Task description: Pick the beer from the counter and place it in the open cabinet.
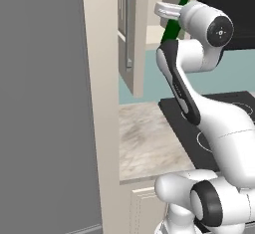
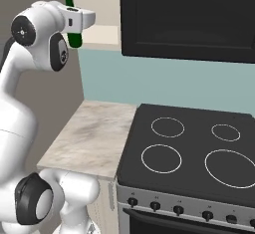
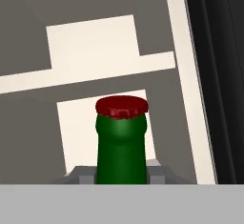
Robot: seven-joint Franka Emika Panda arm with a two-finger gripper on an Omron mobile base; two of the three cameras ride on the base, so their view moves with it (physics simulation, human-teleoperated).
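My gripper point(image 1: 174, 20) is shut on the beer point(image 1: 172, 31), a dark green bottle with a red cap, and holds it high above the counter point(image 1: 149, 138). In the left base view the bottle leans, cap up and to the right. It hangs in front of the open cabinet point(image 1: 155, 35), about level with the pale shelf point(image 2: 102, 34). In the hand view the bottle neck point(image 3: 121, 144) rises between my two grey fingertips point(image 3: 81, 173), with the cabinet's pale inner shelf point(image 3: 95, 70) beyond it. The right base view shows the gripper point(image 2: 74, 29) around the beer point(image 2: 74, 40).
The cabinet door point(image 1: 130, 34) with its silver bar handle stands open left of the bottle. A black microwave point(image 2: 189, 19) hangs right of the cabinet, above the black stovetop point(image 2: 194, 148). A tall grey fridge point(image 1: 45, 103) fills the left side.
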